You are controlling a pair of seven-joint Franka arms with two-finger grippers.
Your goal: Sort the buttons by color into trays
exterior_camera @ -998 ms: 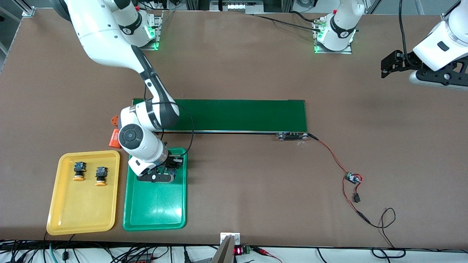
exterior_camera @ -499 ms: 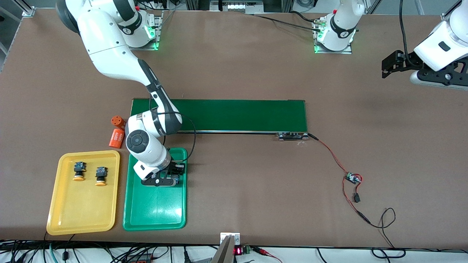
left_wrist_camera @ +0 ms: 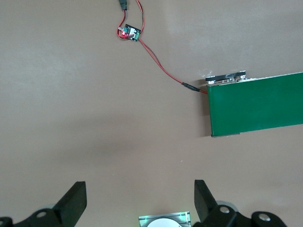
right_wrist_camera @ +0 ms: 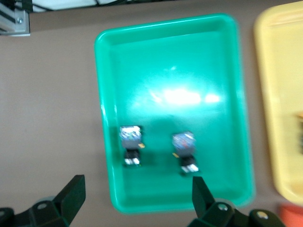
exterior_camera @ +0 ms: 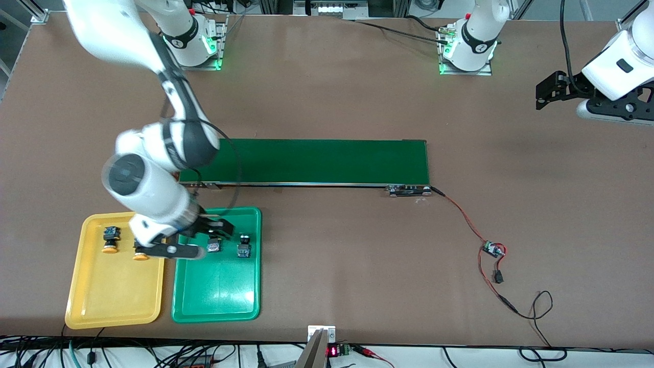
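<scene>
The green tray (exterior_camera: 217, 296) holds two dark-bodied buttons side by side, one (exterior_camera: 213, 247) beside the other (exterior_camera: 244, 250); their cap colour is hard to tell. They also show in the right wrist view, one (right_wrist_camera: 131, 142) and the other (right_wrist_camera: 184, 147), in the green tray (right_wrist_camera: 170, 52). The yellow tray (exterior_camera: 115, 296) holds two yellow-capped buttons, one (exterior_camera: 110, 239) in plain sight and one (exterior_camera: 139, 256) partly hidden by the right hand. My right gripper (exterior_camera: 219, 231) (right_wrist_camera: 137, 198) is open and empty, raised over the trays' adjoining edges. My left gripper (exterior_camera: 539, 99) (left_wrist_camera: 139, 201) is open and empty, and waits over bare table at the left arm's end.
The long dark-green conveyor belt (exterior_camera: 327, 161) (left_wrist_camera: 255, 104) lies farther from the front camera than the trays. A small circuit board (exterior_camera: 493, 249) (left_wrist_camera: 129, 33) with red wires lies toward the left arm's end. An orange object (right_wrist_camera: 289, 215) shows at the right wrist view's edge.
My right gripper has risen from low over the green tray and swung toward the yellow tray, uncovering two buttons in the green tray. The left arm has hardly moved.
</scene>
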